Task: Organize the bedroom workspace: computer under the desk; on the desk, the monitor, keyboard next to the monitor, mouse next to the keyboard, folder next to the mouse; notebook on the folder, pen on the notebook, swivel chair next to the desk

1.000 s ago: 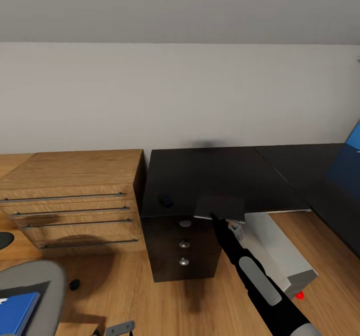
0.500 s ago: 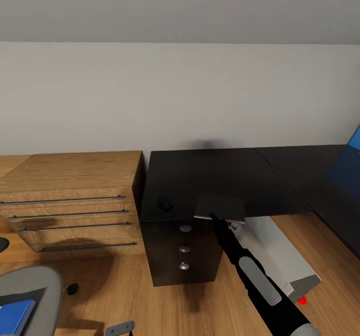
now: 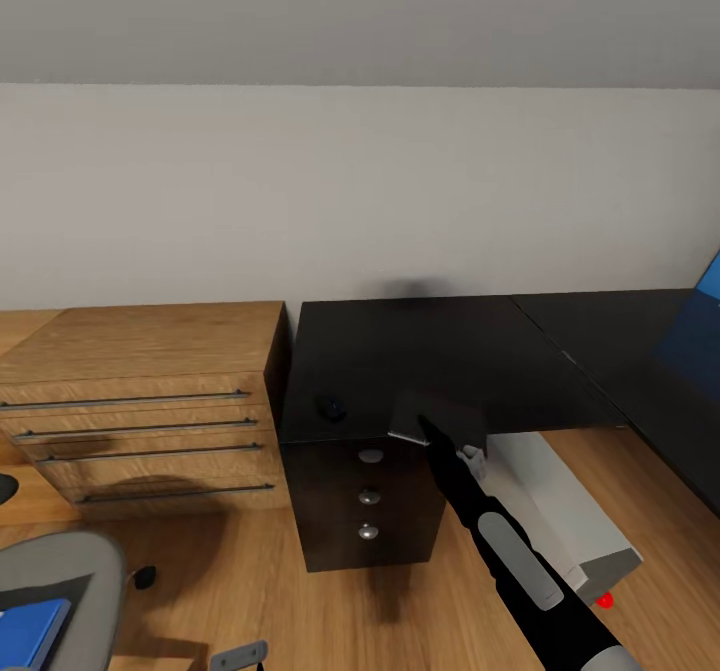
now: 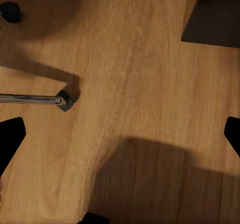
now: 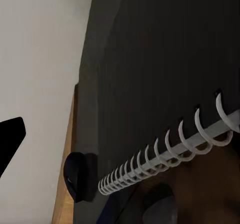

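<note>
Right jaws (image 3: 432,429) open at the notebook (image 3: 440,416), tilted over the tabletop (image 3: 450,351) edge beside the mouse (image 3: 331,408), likely for setting down; left jaws apart

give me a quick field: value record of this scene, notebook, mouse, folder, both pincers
notebook: dark grey spiral notebook, at the desk's front edge, tilted
right pincer: at the notebook; open
mouse: small, dark, on the desk top left of the notebook, apart from it
folder: blue, on the swivel chair seat
computer: grey tower, on the floor under the desk
left pincer: open, over wood floor
</note>
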